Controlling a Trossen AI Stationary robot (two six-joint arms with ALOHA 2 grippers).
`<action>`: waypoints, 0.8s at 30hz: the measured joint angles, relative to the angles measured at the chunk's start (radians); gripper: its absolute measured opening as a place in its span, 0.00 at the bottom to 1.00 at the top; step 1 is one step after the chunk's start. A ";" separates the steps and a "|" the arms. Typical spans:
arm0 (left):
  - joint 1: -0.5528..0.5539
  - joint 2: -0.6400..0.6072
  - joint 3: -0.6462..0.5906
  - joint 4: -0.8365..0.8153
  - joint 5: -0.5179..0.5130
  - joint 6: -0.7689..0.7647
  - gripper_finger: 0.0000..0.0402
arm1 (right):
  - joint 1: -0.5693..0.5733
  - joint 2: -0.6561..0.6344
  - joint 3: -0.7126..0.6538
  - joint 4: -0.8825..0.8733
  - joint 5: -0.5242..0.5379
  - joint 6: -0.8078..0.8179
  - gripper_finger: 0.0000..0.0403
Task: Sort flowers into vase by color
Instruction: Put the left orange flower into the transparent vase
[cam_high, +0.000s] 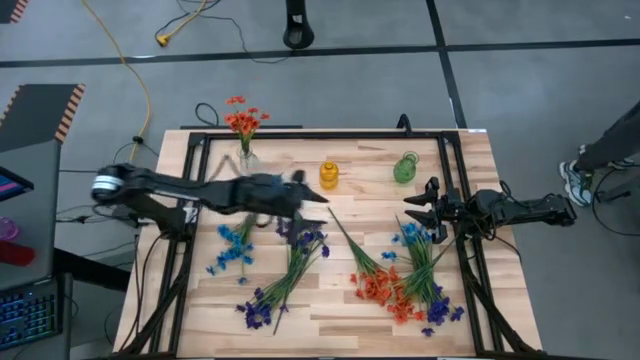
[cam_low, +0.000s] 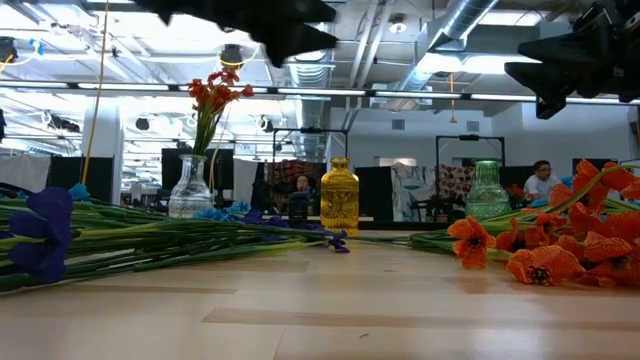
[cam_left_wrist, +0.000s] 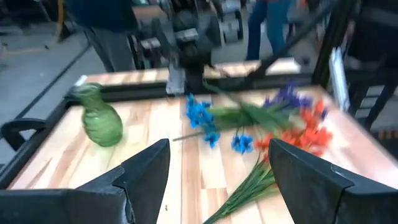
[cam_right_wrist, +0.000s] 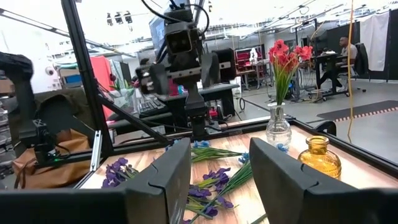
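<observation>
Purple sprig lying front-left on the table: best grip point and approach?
Take the purple sprig mid-stem, from straight above, jaws across the stem. It lies flat and slanting, blossoms at the near end, stems bare and thin around the middle. The left gripper is nearest, open.

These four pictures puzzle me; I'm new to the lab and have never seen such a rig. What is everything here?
Two robot arms work at a wooden table. One picture looks down from above, one sits at table height, and two come from cameras on the wrists. The left gripper and right gripper are both open and hold nothing. Orange-red flowers stand in a clear vase; the yellow vase and green vase look empty. Blue, purple and orange sprigs lie loose on the table.
</observation>
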 joint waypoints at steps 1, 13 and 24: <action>-0.003 0.047 0.044 -0.031 0.000 0.020 0.65 | 0.000 0.000 0.000 0.000 0.000 0.000 0.48; -0.031 0.534 0.613 -0.582 0.072 0.224 0.65 | 0.001 0.000 0.001 -0.030 0.000 0.001 0.47; -0.072 0.791 0.881 -0.791 0.072 0.381 0.65 | 0.002 0.000 0.001 -0.074 0.000 0.001 0.47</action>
